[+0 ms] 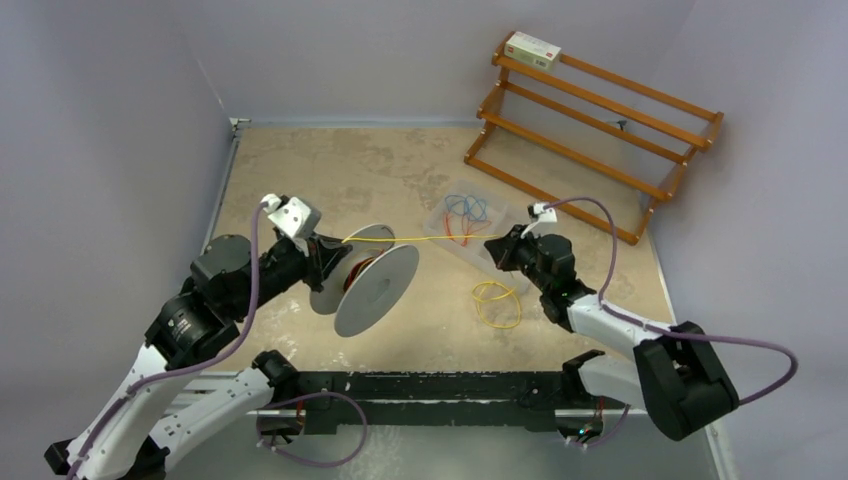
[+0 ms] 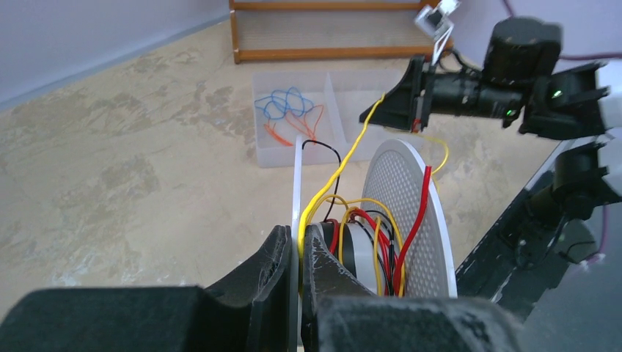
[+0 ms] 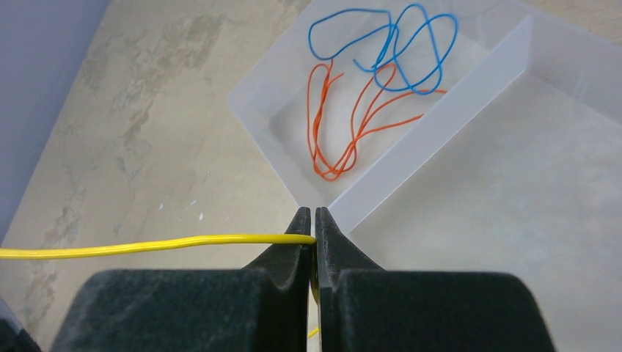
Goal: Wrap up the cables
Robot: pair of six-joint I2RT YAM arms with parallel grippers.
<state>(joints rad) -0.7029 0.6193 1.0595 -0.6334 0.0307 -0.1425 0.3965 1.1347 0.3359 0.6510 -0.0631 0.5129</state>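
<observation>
A taut yellow cable (image 1: 430,238) runs from the spool (image 1: 375,280) to my right gripper (image 1: 492,247), which is shut on it. In the right wrist view the cable (image 3: 147,246) comes in from the left and ends between the closed jaws of the right gripper (image 3: 313,218). The slack of the cable lies in a loop (image 1: 497,303) on the table below that gripper. My left gripper (image 2: 297,235) is shut on the spool's near white flange (image 2: 298,176), holding the spool off the table. Yellow, red and black wire sits wound on the spool's core (image 2: 367,246).
A clear plastic tray (image 3: 440,125) with loose blue and orange-red wires lies just beyond the right gripper. A wooden rack (image 1: 600,130) with a small white box (image 1: 532,49) stands at the back right. Purple cords hang from both arms.
</observation>
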